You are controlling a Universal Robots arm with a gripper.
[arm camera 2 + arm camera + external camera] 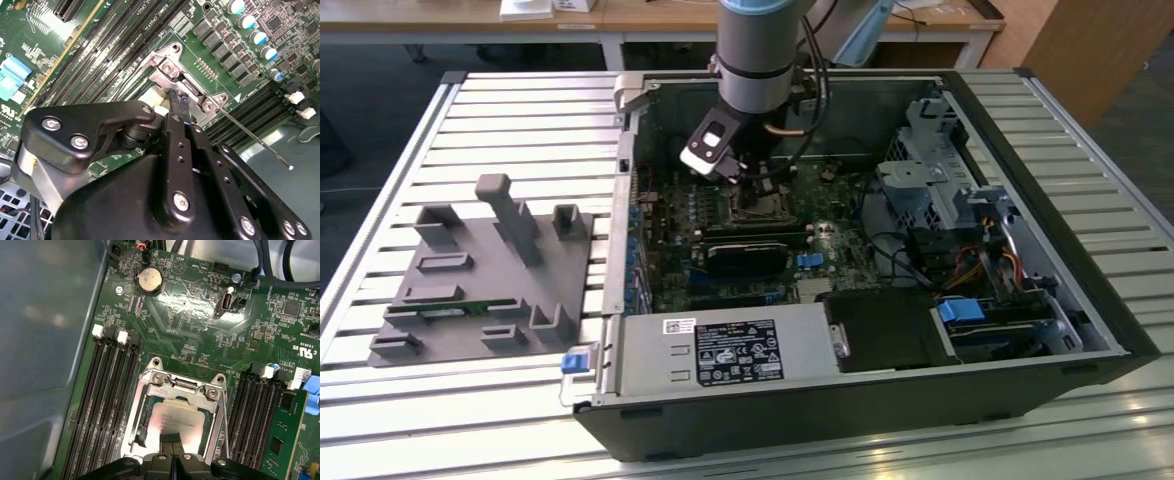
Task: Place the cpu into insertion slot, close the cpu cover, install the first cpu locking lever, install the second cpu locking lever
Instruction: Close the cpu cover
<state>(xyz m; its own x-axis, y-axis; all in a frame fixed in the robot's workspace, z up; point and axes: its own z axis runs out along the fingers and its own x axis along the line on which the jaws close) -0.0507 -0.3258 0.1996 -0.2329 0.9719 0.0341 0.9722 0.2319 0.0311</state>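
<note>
With fingers closed together, the gripper (170, 437) has its tip on, or perhaps just above, the cpu (184, 416), which lies in the insertion slot (145, 415) under the lowered cpu cover (134, 410).

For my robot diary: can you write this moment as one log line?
gripper: shut, tip at cpu | cpu: in insertion slot | cpu cover: down around cpu | locking lever: sticking out free
</note>
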